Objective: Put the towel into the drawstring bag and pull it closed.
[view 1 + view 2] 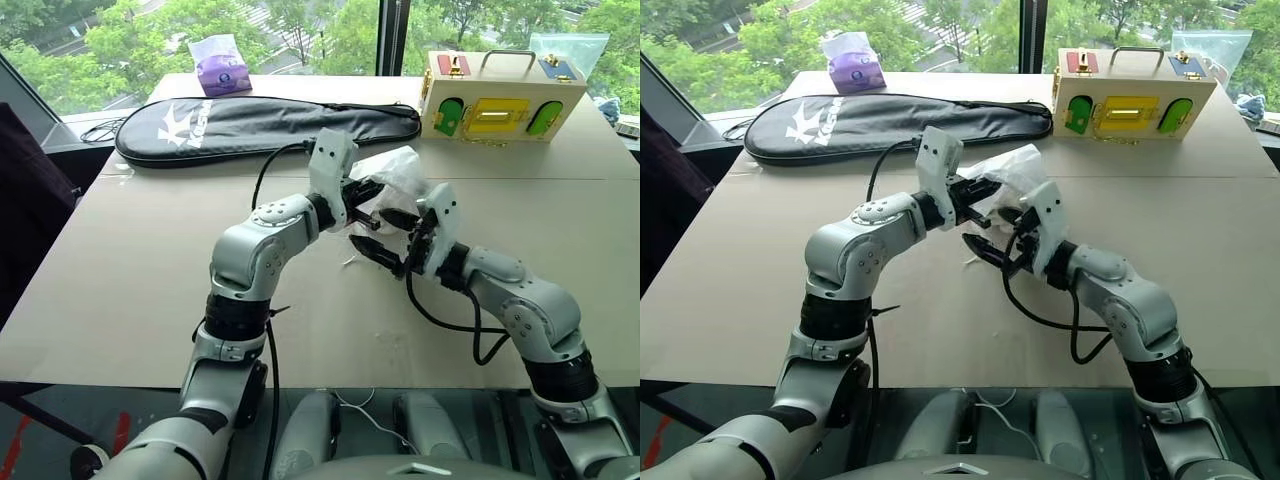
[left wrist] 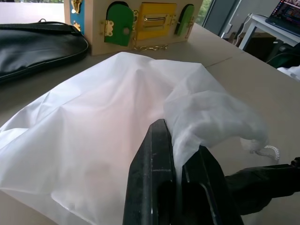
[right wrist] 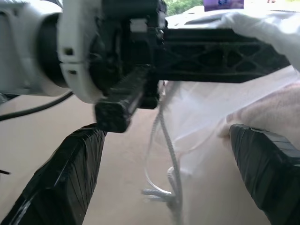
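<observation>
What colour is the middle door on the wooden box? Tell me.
Yellow, between two green doors on the wooden box; clearest in the left eye view.

Both arms [image 1: 262, 250] are showing silver-grey rounded shells with black ribbed joint bands. White plates are capping the wrists [image 1: 331, 172]. Black cables [image 1: 437, 318] are looping along each forearm. Black ribbed fingers [image 3: 65, 180] are forming the jaws.

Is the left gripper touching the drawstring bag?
Touching. In the left wrist view the left gripper is shut on a bunched fold of the drawstring bag.
</observation>
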Robot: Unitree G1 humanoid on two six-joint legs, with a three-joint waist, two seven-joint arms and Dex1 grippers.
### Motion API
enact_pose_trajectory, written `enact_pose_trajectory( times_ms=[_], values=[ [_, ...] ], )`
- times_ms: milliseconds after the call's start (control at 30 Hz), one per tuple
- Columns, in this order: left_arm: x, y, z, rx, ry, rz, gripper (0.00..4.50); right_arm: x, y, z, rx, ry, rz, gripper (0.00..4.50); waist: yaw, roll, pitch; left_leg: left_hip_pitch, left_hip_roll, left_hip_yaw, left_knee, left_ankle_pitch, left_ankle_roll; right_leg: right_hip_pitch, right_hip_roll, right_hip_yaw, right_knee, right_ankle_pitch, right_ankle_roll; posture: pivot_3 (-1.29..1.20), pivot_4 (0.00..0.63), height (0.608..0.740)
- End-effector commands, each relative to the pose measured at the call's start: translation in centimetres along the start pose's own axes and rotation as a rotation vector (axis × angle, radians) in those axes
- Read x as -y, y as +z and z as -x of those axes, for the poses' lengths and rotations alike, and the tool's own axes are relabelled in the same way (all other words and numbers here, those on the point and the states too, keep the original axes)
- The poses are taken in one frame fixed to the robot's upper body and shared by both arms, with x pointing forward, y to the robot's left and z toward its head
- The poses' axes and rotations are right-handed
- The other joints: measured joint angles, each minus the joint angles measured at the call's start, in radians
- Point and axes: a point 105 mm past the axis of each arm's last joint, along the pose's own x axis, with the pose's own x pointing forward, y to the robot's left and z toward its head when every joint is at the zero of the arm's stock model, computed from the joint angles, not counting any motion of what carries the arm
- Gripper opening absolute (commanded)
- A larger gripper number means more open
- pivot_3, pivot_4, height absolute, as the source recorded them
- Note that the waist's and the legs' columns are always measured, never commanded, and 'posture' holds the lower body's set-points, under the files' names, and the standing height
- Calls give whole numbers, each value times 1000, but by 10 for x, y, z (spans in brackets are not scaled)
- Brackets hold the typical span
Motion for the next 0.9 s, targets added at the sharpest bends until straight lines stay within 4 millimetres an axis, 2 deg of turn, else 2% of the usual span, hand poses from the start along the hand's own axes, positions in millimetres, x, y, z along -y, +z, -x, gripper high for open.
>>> enact_pose_trajectory(
  times_ms=[33, 67, 133, 200, 333, 400, 467, 533, 633, 767, 900],
  values=[
    [-13, 22, 5, 80, 77, -43, 0, -16, 39, 33, 128, 102, 44, 4473, 6, -1, 0, 0, 0, 0, 0, 0, 0, 0, 0, 0, 0, 0, 0, 0, 150, 740],
    [-15, 23, 5, 81, 86, -40, 0, -15, 42, 40, 139, 97, 45, 4473, 11, -1, 0, 0, 0, 0, 0, 0, 1, 0, -1, -1, -1, 0, 0, 0, 150, 740],
    [-15, 23, 8, 82, 81, -28, 0, 10, 59, 68, 244, -25, 9, 4473, 16, -1, 0, 0, 0, -1, 0, 0, 1, 1, -1, -1, -2, 0, 0, 0, 150, 740],
    [-15, 22, 10, 81, 80, -24, 0, 31, 56, 92, 223, -141, 29, 4473, 24, -1, 0, 0, 0, -1, 0, 0, 1, 2, -1, -2, -2, 0, 0, 0, 150, 740],
    [-14, 20, 10, 80, 80, -12, 0, 48, -13, 109, -200, -237, 206, 4473, 27, -1, 1, 0, -1, -1, 0, -1, 1, 4, -1, -2, -5, 0, 0, 0, 150, 740],
    [-14, 19, 10, 78, 77, -10, 0, 51, -33, 104, -288, -245, 293, 4473, 17, -1, 1, 0, 0, -1, 0, -1, 1, 4, 0, -2, -5, 0, 0, 0, 150, 740],
    [-13, 19, 9, 75, 74, -11, 0, 51, -42, 94, -301, -223, 342, 4473, 12, -2, 1, 3, 1, 1, 0, -1, 1, 4, 0, 0, -4, 0, 0, 0, 150, 740],
    [-14, 20, 8, 75, 74, -13, 0, 50, -41, 84, -272, -215, 371, 4473, 12, -1, 1, 3, 1, 1, 0, 0, 0, 4, 2, 0, -3, 0, 0, 0, 150, 740],
    [-14, 20, 9, 74, 75, -17, 0, 64, -32, 72, -239, -280, 460, 4473, 16, -2, 1, 3, 1, 1, 1, 1, -2, 5, 2, 0, -3, 0, 0, 0, 150, 740],
    [-13, 20, 9, 73, 70, -19, 0, 70, -23, 57, -198, -293, 561, 4473, 25, -3, 2, 3, 0, 0, 2, 2, -4, 6, 1, -1, -3, 0, 0, 0, 150, 740],
    [-13, 20, 7, 74, 69, -16, 0, 70, -35, 44, -248, -239, 671, 4473, 25, -3, 2, 3, 0, 0, 1, 2, -4, 6, 0, -1, -4, 0, 0, 0, 150, 740]
  ],
)
